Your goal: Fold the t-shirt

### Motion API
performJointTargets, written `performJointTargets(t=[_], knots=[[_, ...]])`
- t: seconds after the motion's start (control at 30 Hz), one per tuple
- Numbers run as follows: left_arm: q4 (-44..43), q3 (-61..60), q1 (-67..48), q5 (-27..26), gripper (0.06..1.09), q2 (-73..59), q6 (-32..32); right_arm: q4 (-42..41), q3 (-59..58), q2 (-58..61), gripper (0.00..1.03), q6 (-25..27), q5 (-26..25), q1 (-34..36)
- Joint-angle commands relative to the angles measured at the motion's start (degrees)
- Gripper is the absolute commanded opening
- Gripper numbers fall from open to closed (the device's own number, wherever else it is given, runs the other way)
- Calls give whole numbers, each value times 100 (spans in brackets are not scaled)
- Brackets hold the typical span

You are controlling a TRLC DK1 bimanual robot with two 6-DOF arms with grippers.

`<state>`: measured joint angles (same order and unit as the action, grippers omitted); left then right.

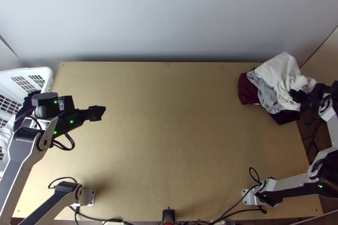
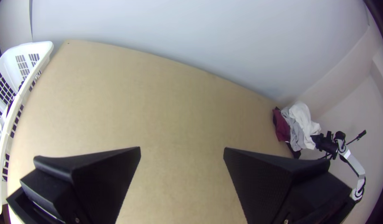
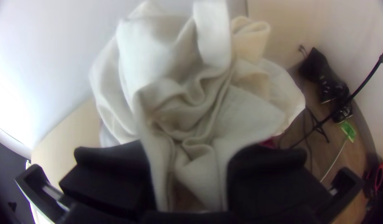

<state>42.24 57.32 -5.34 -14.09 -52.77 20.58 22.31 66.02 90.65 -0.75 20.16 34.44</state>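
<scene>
At the top view's left, my left gripper (image 1: 99,113) is over the table; its fingers stand apart with nothing between them, as the left wrist view of this gripper (image 2: 182,149) shows. My right gripper (image 1: 295,94) is at the white cloth (image 1: 281,71), which lies bunched on the pile at the table's right edge. In the right wrist view, folds of white cloth (image 3: 187,83) fill the gap of the open gripper (image 3: 188,151). Beneath the white one lie a grey cloth (image 1: 266,92) and a dark red cloth (image 1: 247,90). Which is the t-shirt, I cannot tell.
A white basket (image 1: 40,72) with dark and white cloth in it stands at the table's left edge, beside the left arm. Bare wood (image 1: 169,128) stretches between the arms. A pale wall (image 1: 169,18) rises behind the table. Cables run along the near edge.
</scene>
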Motion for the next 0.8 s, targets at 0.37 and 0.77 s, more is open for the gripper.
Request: performJointTargets(t=[0.37,0.77], knots=[[65,-19,-11,2,103,162,69,-183,43,-812,99,-179,14,63],[65,-186,148,11,103,347,-1,239,-1399,-3194,99,401,40,-359]])
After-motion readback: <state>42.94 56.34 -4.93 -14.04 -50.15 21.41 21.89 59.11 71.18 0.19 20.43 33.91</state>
